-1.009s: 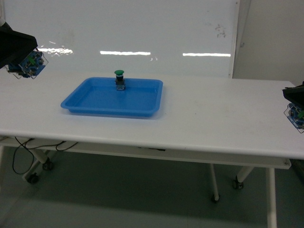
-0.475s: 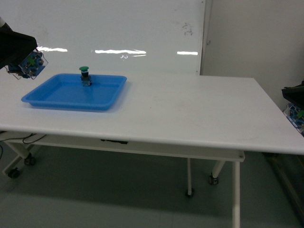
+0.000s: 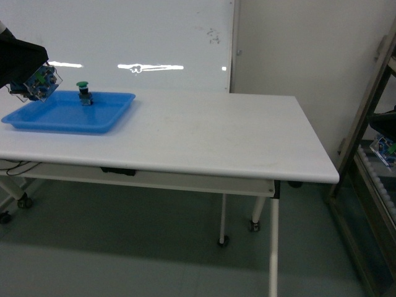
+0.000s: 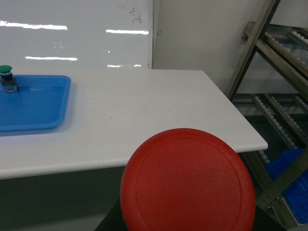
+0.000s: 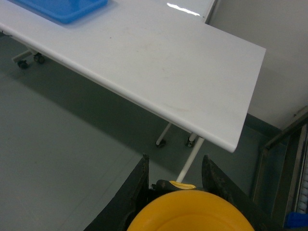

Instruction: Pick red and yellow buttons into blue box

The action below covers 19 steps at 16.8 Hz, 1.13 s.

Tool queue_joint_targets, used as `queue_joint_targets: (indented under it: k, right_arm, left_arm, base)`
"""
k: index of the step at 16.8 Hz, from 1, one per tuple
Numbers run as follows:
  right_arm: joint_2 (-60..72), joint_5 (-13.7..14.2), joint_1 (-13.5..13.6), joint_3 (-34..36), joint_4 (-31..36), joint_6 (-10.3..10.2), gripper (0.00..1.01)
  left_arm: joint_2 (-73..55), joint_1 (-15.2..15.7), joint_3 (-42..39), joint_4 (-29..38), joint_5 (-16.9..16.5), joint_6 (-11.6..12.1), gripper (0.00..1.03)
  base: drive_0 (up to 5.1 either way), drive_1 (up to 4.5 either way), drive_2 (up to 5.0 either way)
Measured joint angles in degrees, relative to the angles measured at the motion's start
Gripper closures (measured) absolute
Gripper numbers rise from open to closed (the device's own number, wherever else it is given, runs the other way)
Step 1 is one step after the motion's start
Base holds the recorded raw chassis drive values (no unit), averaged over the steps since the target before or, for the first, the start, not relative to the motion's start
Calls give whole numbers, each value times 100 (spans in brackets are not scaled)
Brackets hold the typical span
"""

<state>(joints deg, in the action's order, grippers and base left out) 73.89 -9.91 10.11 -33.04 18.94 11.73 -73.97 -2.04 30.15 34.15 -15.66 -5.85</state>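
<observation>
Head view: a white table (image 3: 204,139) spans the scene before a whiteboard (image 3: 124,43). At its far left end lies a shallow blue tray (image 3: 62,114) with a green-capped button (image 3: 83,93) standing upright inside, near the back rim. The left gripper (image 3: 34,83) hangs at the upper left edge, above the tray's left end; the right gripper (image 3: 385,148) shows at the right edge beside a metal rack (image 3: 371,154). Neither's jaw state can be read here.

Left wrist view: the red button (image 4: 187,180), cap toward the camera, fills the lower frame, carried in the left gripper. Blue bins (image 4: 288,175) sit low in the rack at right.

Right wrist view: the yellow button (image 5: 190,211) sits clamped between the right gripper's two dark fingers (image 5: 137,192), above the grey floor (image 5: 62,144) off the table's near edge.
</observation>
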Motion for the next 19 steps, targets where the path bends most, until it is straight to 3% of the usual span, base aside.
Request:
queue_joint_targets:
  k: [19]
  right_arm:
    - [2, 0, 0, 0, -2, 0, 72]
  left_arm:
    - [9, -11, 2, -9, -2, 0, 79]
  base:
    - [437, -211, -211]
